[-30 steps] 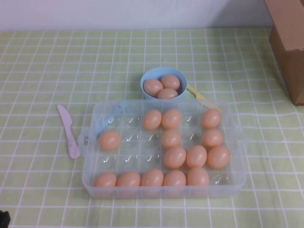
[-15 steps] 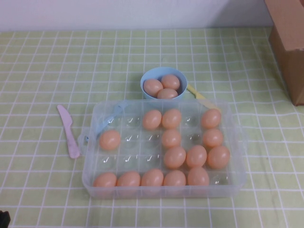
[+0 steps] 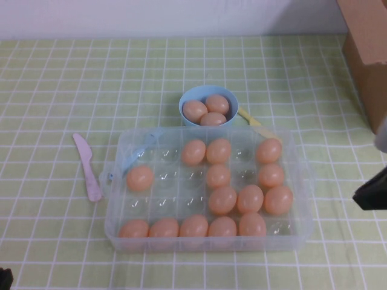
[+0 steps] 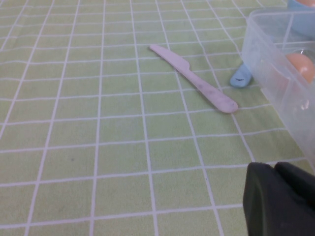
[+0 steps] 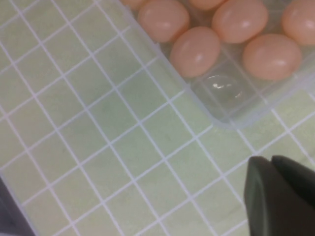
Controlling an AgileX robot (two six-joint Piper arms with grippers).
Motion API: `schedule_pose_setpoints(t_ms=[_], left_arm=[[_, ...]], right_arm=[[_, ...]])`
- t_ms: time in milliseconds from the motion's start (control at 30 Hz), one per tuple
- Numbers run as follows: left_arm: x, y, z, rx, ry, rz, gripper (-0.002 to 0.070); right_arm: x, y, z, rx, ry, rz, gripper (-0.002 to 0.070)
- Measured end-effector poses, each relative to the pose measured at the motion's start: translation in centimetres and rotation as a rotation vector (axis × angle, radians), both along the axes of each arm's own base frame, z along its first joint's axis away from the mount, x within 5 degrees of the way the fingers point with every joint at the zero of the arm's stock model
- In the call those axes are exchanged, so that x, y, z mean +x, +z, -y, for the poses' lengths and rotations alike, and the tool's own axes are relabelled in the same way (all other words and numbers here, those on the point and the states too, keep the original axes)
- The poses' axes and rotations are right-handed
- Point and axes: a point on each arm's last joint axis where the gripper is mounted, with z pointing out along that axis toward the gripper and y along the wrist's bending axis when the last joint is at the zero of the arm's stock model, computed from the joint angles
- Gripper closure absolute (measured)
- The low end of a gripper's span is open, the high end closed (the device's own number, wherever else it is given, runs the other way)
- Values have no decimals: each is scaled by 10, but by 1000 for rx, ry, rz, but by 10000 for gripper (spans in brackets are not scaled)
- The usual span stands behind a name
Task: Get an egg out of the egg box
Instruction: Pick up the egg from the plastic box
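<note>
Sitting on the checked green cloth of the counter (image 3: 54, 78), the egg box (image 3: 115, 226) is a clear plastic tray with rounded corners and rows of round cups, many holding smooth peach-brown eggs; three eggs lie in the row nearest the right wall. A round light-blue bowl (image 3: 185, 99) with three eggs touches the far rim, and a flat pink plastic knife (image 3: 87, 167) lies just left. The right end effector (image 3: 372, 193), dark, hangs beside the box's right edge; the left end effector (image 4: 280, 201) sits low by the near left corner. Neither is spread.
</note>
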Motion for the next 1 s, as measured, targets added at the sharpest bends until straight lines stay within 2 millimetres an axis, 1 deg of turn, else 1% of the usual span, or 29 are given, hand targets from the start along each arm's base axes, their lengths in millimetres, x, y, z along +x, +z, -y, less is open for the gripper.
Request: schedule_pose_setpoints(t_ms=[100, 200, 300, 400, 500, 600, 700, 733, 800, 967, 1000], left_arm=[[0, 0, 0, 0, 0, 0, 678], [0, 0, 0, 0, 0, 0, 678], [0, 0, 0, 0, 0, 0, 678], [0, 0, 0, 0, 0, 0, 678], [0, 0, 0, 0, 0, 0, 678], [0, 0, 0, 0, 0, 0, 678], [0, 0, 0, 0, 0, 0, 678], [0, 0, 0, 0, 0, 0, 678], [0, 0, 0, 0, 0, 0, 678], [0, 0, 0, 0, 0, 0, 678], [0, 0, 0, 0, 0, 0, 678]], right_arm=[[23, 0, -23, -87, 65, -17, 694], [45, -7, -45, -167, 111, -35, 694], [65, -13, -72, -221, 169, -45, 694], [83, -25, -99, -257, 231, -70, 694], [98, -36, -122, -270, 263, -91, 694], [111, -45, -137, -274, 259, -105, 693], [119, -47, -148, -271, 259, -101, 676], [120, -48, -150, -271, 262, -100, 660], [123, -50, -156, -278, 273, -97, 589], [127, -65, -164, -345, 302, -94, 307], [127, -69, -165, -364, 309, -96, 267]])
